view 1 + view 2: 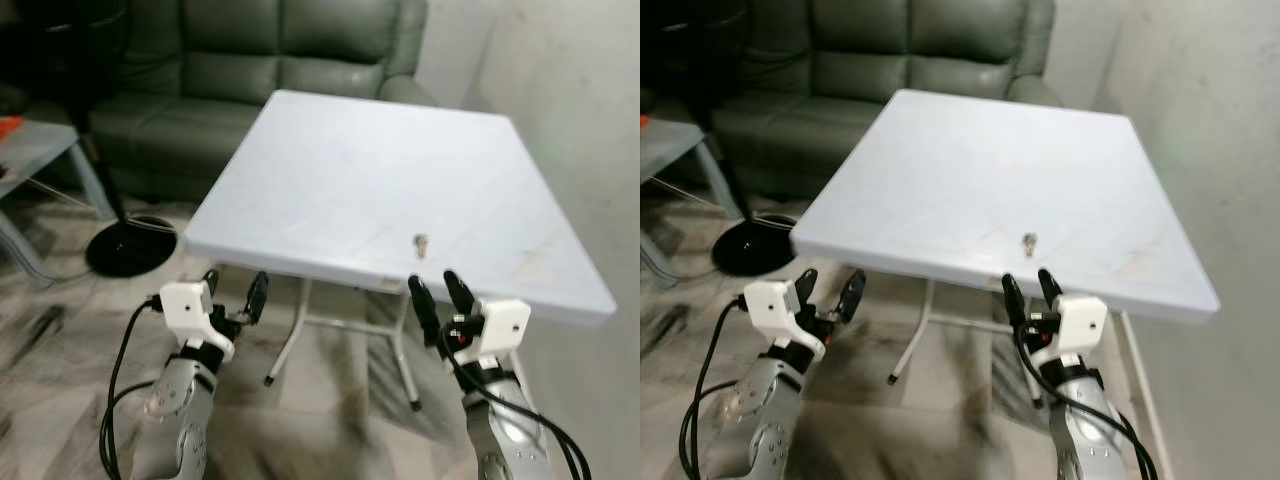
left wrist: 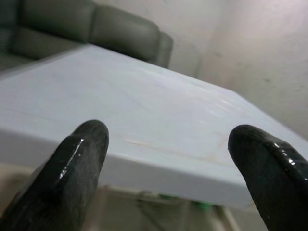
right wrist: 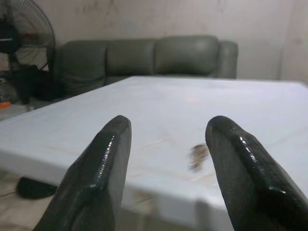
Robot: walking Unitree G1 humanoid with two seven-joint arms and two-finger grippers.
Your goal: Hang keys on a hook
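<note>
**Keys sitting near the table's front edge, both grippers spread and holding nothing**

So the keys (image 1: 421, 244) are a tiny dark-and-metal blob on the white folding table (image 1: 330, 170), lower middle of the head view, close to the table's near edge. Way too small from up there to tell how many keys or whether there's a ring.

The right gripper (image 1: 441, 295) sits just below that edge, lower right of the frame, almost straight under the keys, fingers parted and nothing between them. The left gripper (image 1: 235, 292) is at lower left, also below the tabletop edge, fingers spread wide and holding nothing.

What the wrist cams add: the right wrist view looks across the tabletop at table height, and the keys (image 3: 198, 156) show up as a smeary brownish blur between the two black fingers (image 3: 98, 178), a bit nearer the right-hand one in the picture. That view also catches a standing fan (image 3: 21, 36) at upper left and the green sofa (image 3: 159, 55) along the back wall. From the head cam you get the fan's round black base (image 1: 130, 245) on the floor at left, its pole and part of its dark head, the top cut off by the frame.

The left wrist view gives the table's edge and top surface from a little above, the sofa (image 2: 96, 29) at upper left. A grey side table (image 1: 40, 150) with something orange (image 1: 8, 126) on it is clipped at the far left edge; can't tell what the orange thing is.
</note>
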